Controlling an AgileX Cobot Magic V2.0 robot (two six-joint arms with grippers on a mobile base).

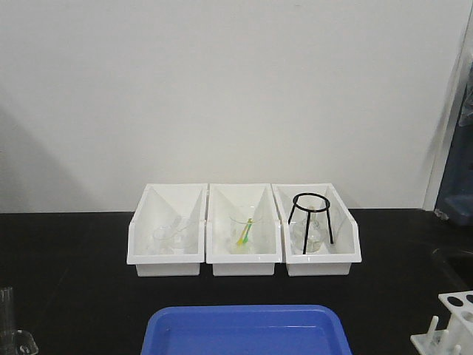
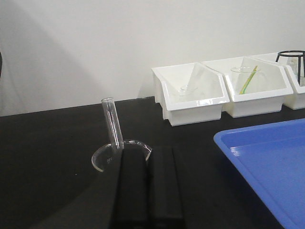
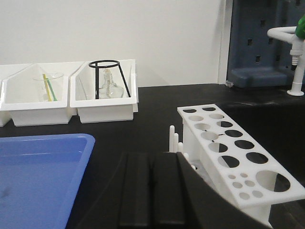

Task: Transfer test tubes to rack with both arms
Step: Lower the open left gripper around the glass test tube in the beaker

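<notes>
Jaws on the left arm are pressed together with nothing between them, their black fingers (image 2: 131, 191) filling the low middle of the left wrist view. Just past the fingertips one test tube (image 2: 111, 124) stands in a clear beaker (image 2: 101, 160), tilted to the left with its open rim up; whether the fingers touch the beaker cannot be told. From the front, tube and beaker sit at the near left edge of the black surface (image 1: 74, 251). Jaws on the right arm are likewise together and hold nothing, with their fingers (image 3: 136, 191) low in the right wrist view. The rack (image 3: 238, 143) sits just to their right, on the near right of the surface, its pegs (image 3: 174, 140) upright on the side facing the tray. A blue tray (image 1: 244, 329) lies between beaker and rack. Behind it three white bins (image 1: 166, 266) stand in a row near the wall (image 1: 222, 74): the left one holds clear glassware (image 1: 168, 238), the middle one a green-yellow stick (image 1: 244, 233) in clear glass, the right one a black tripod (image 1: 312, 214) over a flask (image 3: 110, 89)
</notes>
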